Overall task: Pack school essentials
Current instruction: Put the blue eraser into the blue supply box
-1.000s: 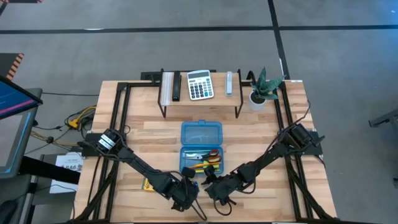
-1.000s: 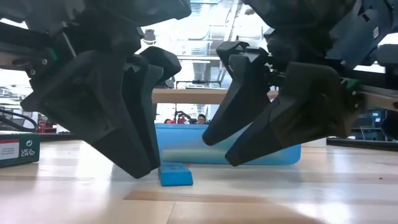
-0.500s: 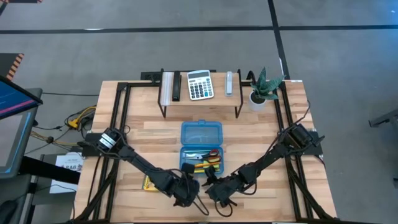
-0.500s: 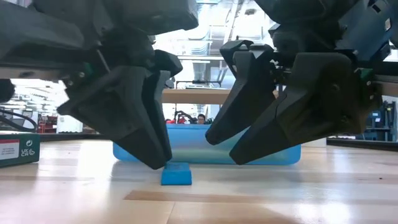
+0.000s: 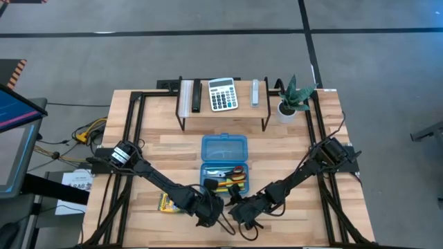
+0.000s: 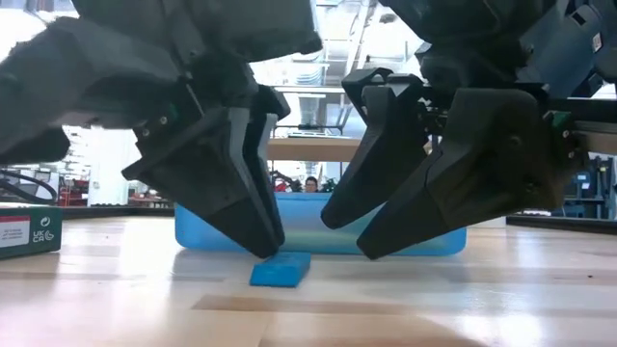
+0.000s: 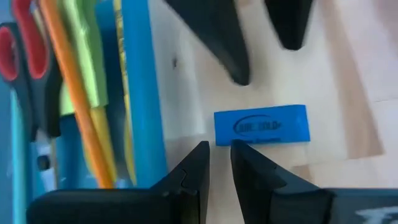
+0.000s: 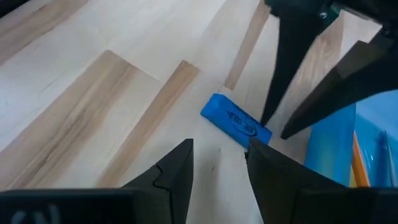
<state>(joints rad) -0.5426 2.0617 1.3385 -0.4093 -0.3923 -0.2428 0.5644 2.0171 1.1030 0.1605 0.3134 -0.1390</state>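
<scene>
The tiny blue eraser [image 6: 281,271] lies flat on the table just in front of the open blue case [image 5: 223,162]. It also shows in both wrist views [image 7: 261,124] [image 8: 235,127]. In the case lie the red-handled scissors [image 5: 236,171], the pencils [image 7: 81,106] and green notes [image 7: 87,56]. My left gripper [image 6: 262,249] stands low over the eraser, its fingers open by a narrow gap. My right gripper [image 6: 347,239] hovers open on the eraser's other side, touching nothing. The yellow crayon box [image 5: 166,203] rests flat on the table, to the left of my left gripper. My left gripper comes down slanting from above, and the tip of one finger [image 7: 239,149] meets the eraser's long edge near its end beside the case [image 7: 225,140]. The other finger stands clear of it, over bare table. The eraser stays flat on the table, not pinched.
A rack at the far edge carries the grey calculator [image 5: 222,94] and small items, with a potted plant [image 5: 294,97] to its right. The case's near wall [image 6: 405,241] stands right behind both grippers. Bare wood [image 5: 297,214] lies to the right of my right gripper.
My left gripper has moved toward the far edge and the case, closing on the eraser from its left. The eraser has turned a little on the table and slid slightly toward my right gripper.
</scene>
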